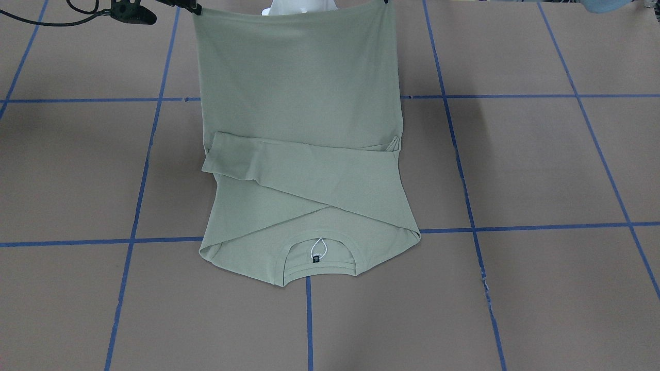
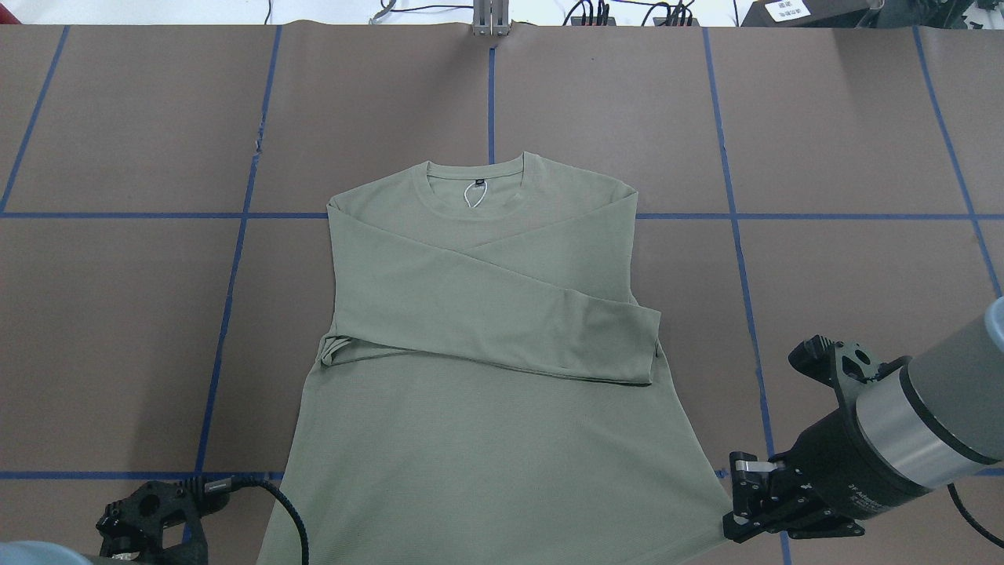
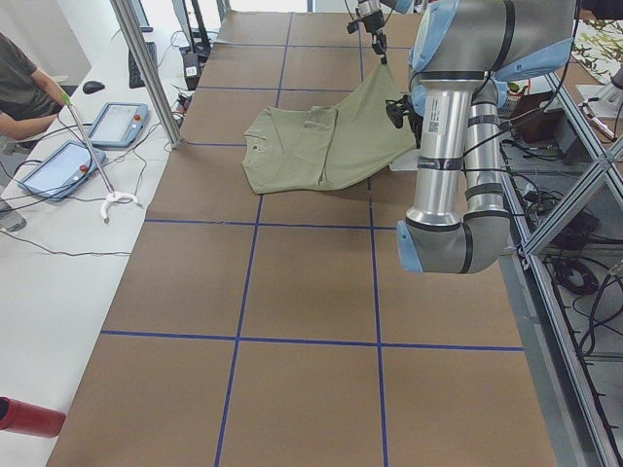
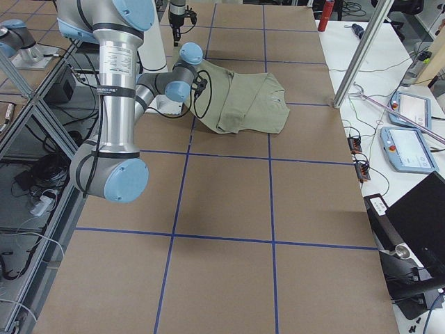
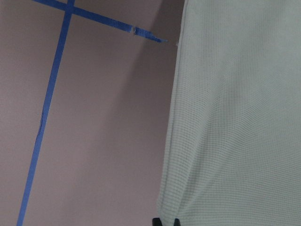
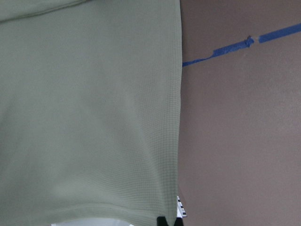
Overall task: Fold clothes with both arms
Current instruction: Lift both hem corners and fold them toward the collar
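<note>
Shirt [image 2: 486,455] on taped table [image 2: 141,329] (sleeves [image 2: 502,314] crossed); pole [image 3: 146,73], tablets [image 3: 119,122] alongside.

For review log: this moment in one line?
pale sage-green knit shirt: sleeves crossed, hem lifted; left gripper: pinching hem; right gripper: pinching hem

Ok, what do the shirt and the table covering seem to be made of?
Shirt: a soft matte knit, probably cotton or a blend; the left wrist view shows a fine waffle-like grid, and it drapes limply. Table covering: looks like matte brown paper or thin card, flat, gridded with blue tape; cannot be sure.
</note>
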You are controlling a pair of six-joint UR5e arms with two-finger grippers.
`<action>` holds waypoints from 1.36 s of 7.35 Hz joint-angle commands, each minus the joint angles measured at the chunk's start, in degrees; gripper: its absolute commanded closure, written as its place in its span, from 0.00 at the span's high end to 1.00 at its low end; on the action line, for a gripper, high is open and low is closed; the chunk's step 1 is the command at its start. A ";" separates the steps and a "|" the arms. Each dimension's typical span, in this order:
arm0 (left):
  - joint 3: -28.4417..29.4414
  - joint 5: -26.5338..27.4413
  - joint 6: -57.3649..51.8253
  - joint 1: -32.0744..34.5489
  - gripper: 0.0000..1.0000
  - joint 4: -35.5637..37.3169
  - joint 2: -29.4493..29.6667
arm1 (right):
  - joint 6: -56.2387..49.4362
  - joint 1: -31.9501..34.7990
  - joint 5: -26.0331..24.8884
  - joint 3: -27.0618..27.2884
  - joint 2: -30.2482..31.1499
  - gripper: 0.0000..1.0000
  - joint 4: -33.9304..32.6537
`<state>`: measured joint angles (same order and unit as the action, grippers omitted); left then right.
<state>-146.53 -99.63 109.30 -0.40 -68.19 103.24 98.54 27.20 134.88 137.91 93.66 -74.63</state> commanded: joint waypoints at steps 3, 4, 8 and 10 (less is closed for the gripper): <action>2.38 -0.39 -11.43 16.09 0.00 -0.27 2.75 | -1.94 10.66 -1.20 -6.84 -6.70 0.00 0.01; 4.92 -1.87 -13.73 20.05 0.00 -0.36 3.63 | -1.95 13.64 -1.20 -9.56 -8.82 0.00 0.01; 21.33 -2.24 -19.29 33.77 0.00 -10.85 9.17 | -2.12 20.88 -5.48 -25.81 -24.02 0.00 0.10; 29.08 -2.15 -19.91 38.87 0.00 -18.26 10.83 | -4.66 21.75 -7.35 -31.54 -27.81 0.00 0.01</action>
<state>-122.12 -101.80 89.74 35.16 -82.16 112.94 95.07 48.31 128.73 109.99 68.18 -74.60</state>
